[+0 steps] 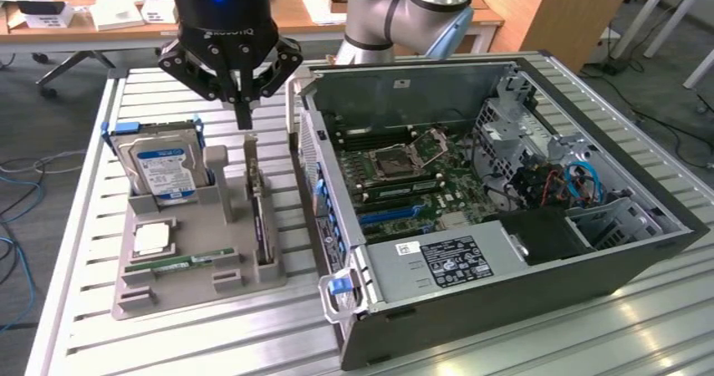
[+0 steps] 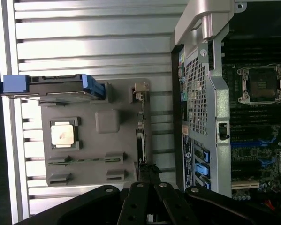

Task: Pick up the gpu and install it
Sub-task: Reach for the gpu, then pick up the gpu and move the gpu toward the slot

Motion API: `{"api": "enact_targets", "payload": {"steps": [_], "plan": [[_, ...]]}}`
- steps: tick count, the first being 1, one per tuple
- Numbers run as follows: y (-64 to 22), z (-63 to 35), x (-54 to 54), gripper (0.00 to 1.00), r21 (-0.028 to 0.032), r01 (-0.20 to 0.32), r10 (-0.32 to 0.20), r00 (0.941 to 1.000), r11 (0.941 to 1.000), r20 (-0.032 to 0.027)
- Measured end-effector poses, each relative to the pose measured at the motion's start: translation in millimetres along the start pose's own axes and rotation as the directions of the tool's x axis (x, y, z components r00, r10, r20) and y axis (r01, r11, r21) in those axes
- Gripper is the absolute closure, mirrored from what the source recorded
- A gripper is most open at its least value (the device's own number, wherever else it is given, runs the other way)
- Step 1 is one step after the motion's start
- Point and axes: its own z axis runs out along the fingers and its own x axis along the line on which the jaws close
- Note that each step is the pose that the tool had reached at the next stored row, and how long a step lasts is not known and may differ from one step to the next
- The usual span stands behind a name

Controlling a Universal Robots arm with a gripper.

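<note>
The fingers [image 1: 243, 113] of the gripper [image 1: 243, 125] are pressed together and pinch nothing. Below them, with a clear gap, the gpu [image 1: 257, 205] stands on its long edge in a slot of the grey holder [image 1: 184, 288], along the holder's edge nearest the computer case [image 1: 558, 288]. Its long axis follows that edge. It looks like a thin dark card, with a silvery bracket [image 2: 139, 90] at the end by the hard drive [image 1: 162, 167].

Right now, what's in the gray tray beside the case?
A hard drive upright, a processor chip lying flat, a memory stick, and the gpu on edge. The tray hides the drive's and gpu's lower edges.
</note>
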Motion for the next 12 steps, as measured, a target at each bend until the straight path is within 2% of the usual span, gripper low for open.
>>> {"api": "enact_targets", "payload": {"steps": [12], "plan": [[0.0,0.0,0.1,0.89,0.0001,0.0,0.0,1.0,1.0,0.0]]}}
